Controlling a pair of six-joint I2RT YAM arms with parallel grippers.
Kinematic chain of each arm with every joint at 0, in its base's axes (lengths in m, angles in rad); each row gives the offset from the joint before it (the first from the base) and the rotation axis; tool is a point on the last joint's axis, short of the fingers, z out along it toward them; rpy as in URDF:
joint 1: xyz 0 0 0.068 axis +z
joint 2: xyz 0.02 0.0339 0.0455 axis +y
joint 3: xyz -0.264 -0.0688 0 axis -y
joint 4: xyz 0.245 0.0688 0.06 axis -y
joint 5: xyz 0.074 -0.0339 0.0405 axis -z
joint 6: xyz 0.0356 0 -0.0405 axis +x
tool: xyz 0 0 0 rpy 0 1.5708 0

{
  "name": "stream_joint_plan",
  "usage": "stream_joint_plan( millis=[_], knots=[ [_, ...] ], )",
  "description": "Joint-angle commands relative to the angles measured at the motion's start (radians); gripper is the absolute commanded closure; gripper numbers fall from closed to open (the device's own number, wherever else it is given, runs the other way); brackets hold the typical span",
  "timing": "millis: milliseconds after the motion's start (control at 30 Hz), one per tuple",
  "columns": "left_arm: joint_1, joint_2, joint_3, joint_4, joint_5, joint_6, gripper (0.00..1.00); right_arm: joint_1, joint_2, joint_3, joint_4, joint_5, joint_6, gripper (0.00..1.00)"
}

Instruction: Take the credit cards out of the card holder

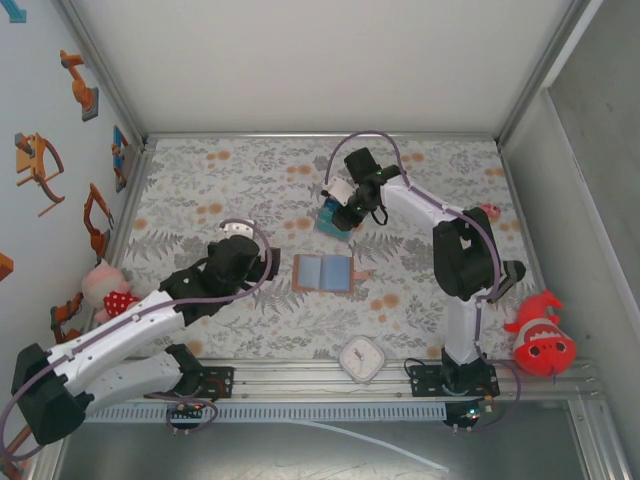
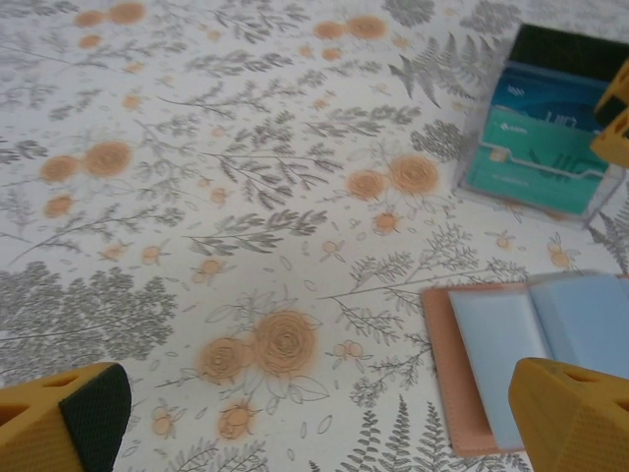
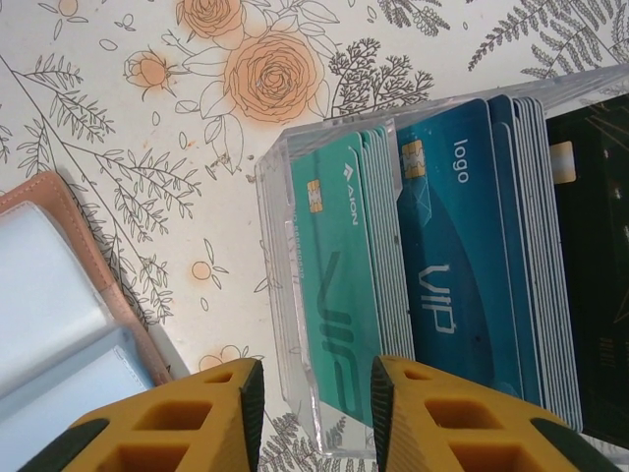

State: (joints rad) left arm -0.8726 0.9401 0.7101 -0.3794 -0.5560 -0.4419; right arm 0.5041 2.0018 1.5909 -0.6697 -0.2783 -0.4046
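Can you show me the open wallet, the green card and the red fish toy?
card holder (image 1: 323, 272): top view, its pale blue inside.
teal card (image 3: 336, 285): right wrist view, its printed front.
red fish toy (image 1: 540, 343): top view, its body.

Left white-and-black arm (image 1: 120, 335) stretched forward-right, my yellow-fingered left gripper (image 2: 314, 423) with jaws spread wide. Right arm (image 1: 455, 250) elbow up, forearm reaching forward-left, yellow-fingered right gripper (image 3: 313, 413) narrowly parted, gripping nothing.

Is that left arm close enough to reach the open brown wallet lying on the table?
Probably yes: the card holder lies open just beside the left end effector, whose jaws stand wide; nothing lies between them.
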Motion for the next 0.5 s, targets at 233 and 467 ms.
stream_joint_plan(
  millis=[233,467],
  knots=[
    [0.003,-0.262,-0.069,-0.182,-0.293,-0.130,0.03,-0.004,-0.260,-0.149,0.077,0.097,0.166,0.64],
    [0.004,-0.446,-0.114,-0.287,-0.444,-0.162,0.03,-0.006,-0.508,-0.363,0.159,0.273,0.306,0.58]
  ],
)
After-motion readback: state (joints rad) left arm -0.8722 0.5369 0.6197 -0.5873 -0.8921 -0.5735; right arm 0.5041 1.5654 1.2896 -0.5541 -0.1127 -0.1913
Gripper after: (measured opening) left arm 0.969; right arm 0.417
